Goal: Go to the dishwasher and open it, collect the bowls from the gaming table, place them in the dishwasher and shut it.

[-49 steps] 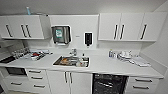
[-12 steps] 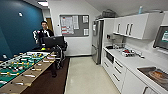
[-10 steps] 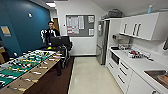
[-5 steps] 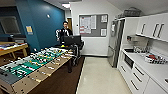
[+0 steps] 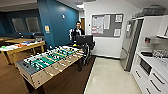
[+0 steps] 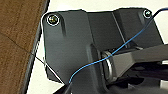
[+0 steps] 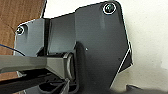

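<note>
The robot is driving through the break room, and I judge this to be the leg toward the bowls, though no bowl can be made out from here.

Going left to right in the head view: at about nine o'clock a yellow-wood table (image 5: 23, 45) carries a white strip and some small colourful items, too blurred to name. It may be the gaming table of the task, but I cannot say for sure. Nearer, at about eight o'clock, stands the foosball table (image 5: 50, 63) with its green field. Behind it, near twelve o'clock, a person (image 5: 78, 31) stands at a dark rig. At two o'clock is a tall steel fridge (image 5: 130, 45), and at four o'clock the white counter (image 5: 155, 63) with drawers; the dishwasher cannot be picked out.

The next move, to my mind, calls for steering left around the foosball table.

The wrist views give floor and mounting plates; whether either gripper's jaws are released or clenched, I cannot tell.
</note>
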